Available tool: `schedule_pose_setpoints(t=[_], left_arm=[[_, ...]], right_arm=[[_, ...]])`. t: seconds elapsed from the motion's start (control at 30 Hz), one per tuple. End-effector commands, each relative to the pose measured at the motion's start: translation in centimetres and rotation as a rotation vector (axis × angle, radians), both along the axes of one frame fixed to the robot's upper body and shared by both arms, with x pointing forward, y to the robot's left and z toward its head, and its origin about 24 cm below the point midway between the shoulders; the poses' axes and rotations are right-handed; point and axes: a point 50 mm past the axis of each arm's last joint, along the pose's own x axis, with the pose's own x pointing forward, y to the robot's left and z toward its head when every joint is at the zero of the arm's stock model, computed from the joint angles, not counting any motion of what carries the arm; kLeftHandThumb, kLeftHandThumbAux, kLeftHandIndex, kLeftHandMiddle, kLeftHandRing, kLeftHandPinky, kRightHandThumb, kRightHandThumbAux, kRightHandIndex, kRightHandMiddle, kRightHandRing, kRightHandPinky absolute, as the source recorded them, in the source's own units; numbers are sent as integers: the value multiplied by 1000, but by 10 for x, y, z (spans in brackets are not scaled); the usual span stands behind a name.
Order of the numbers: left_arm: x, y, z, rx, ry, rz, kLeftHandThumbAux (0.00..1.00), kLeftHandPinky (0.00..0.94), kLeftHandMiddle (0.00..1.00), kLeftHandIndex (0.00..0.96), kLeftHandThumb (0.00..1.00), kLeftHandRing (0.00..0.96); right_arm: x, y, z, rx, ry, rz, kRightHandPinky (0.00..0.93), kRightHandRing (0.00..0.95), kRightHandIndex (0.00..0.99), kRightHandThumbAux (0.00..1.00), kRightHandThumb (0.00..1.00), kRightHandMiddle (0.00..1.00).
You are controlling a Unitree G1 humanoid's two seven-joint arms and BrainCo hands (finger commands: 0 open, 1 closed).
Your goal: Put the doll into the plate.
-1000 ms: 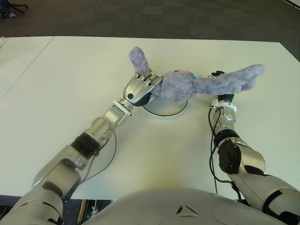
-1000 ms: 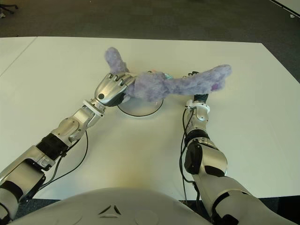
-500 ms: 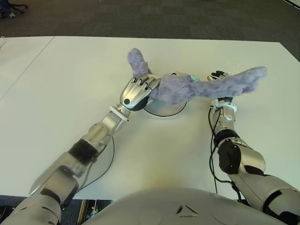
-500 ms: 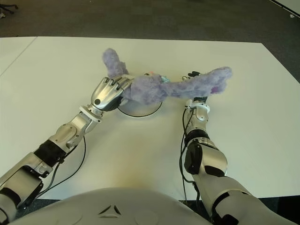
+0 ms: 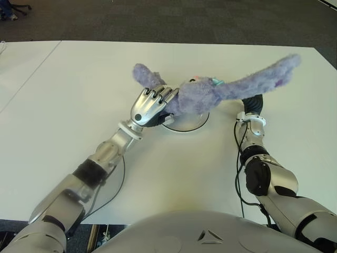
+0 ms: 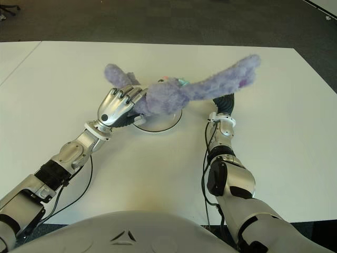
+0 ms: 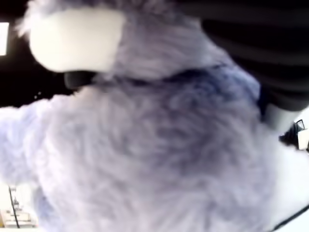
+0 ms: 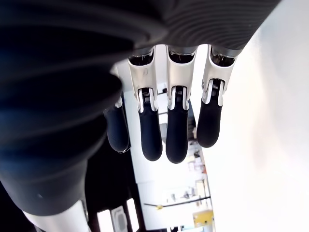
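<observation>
A fluffy purple doll hangs over the white round plate in the middle of the table. My left hand is shut on the doll's left end, at the plate's left rim. In the left wrist view the doll's fur fills the picture. A short limb pokes out to the far left, and a long one rises toward the far right. My right hand is right of the plate, mostly hidden under the long limb, with its fingers straight and holding nothing.
The white table stretches wide on both sides of the plate. A second white table adjoins it on the left. Dark carpet lies beyond the far edge. A black cable runs beside my left forearm.
My left hand has drawn back leftward with the doll. The doll has swung round: its short limb dropped to the left and its long limb lifted off my right hand.
</observation>
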Motion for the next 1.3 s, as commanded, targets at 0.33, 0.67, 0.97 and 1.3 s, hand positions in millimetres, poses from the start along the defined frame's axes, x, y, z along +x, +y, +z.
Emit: schedule_pose_setpoints(t=[0.33,0.67,0.97,1.3], left_arm=[[2,10,-13,83,-10,33,323,4,207,0,0,180],[16,19,2,113,47,83,269,0,8,0,0,2],[17,20,5,85,34,109,229,0,0,0,24,0],[19,23,10,67,38,135,196,0,0,0,28,0]], right_arm=[[-90,40,-108,209,453,-2,360,375,332,840,59,370],[-90,40,-108,216,450,-7,350,369,331,842,53,361],[-90,41,-108,220,446,-6,341,370,333,831,81,359],[-90,41,-108,215,442,-3,345,380,332,826,87,359]])
